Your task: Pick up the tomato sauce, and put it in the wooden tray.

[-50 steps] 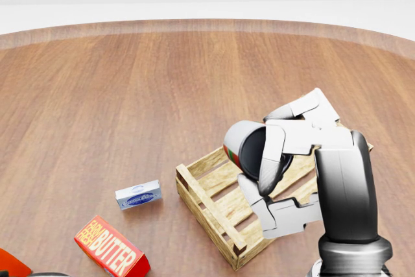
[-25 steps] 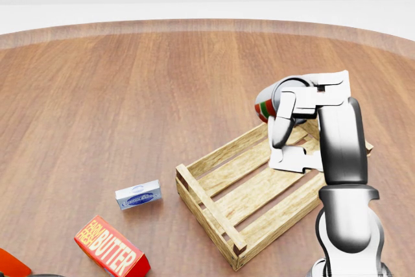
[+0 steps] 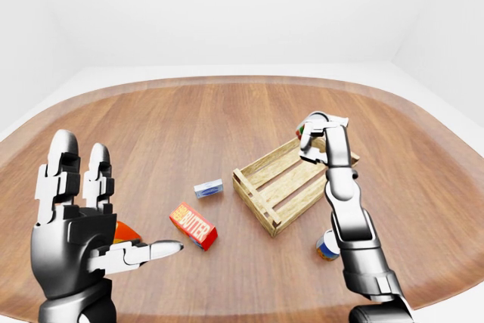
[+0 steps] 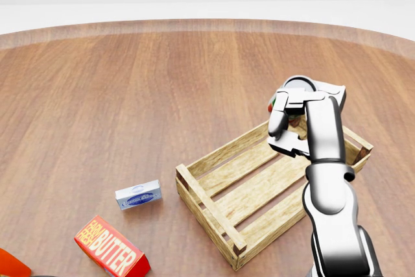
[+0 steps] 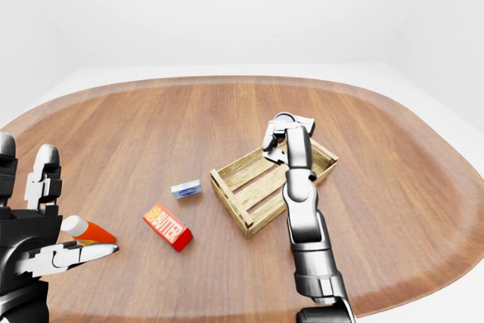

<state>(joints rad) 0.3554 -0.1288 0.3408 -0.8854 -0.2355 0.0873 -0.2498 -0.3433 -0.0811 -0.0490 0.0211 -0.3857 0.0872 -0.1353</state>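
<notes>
The tomato sauce can (image 4: 273, 103) is held in my right hand (image 4: 286, 128), whose fingers close round it; only a strip of its red and green label and its grey end show. The hand holds it just above the top-right end of the wooden tray (image 4: 202, 200) in the head view, tilted on its side. My left hand (image 3: 102, 221) is open and empty, raised at the lower left of the left-eye view, far from the tray.
A red butter box (image 4: 111, 246) and a small blue-white box (image 4: 138, 194) lie left of the tray. A red bottle with a white cap (image 5: 89, 230) lies near my left hand. Another can (image 3: 327, 246) stands by my right arm.
My right hand has carried the can from over the tray's middle upward in the head view to the tray's top-right end, with the arm stretching out. Other things have not moved.
</notes>
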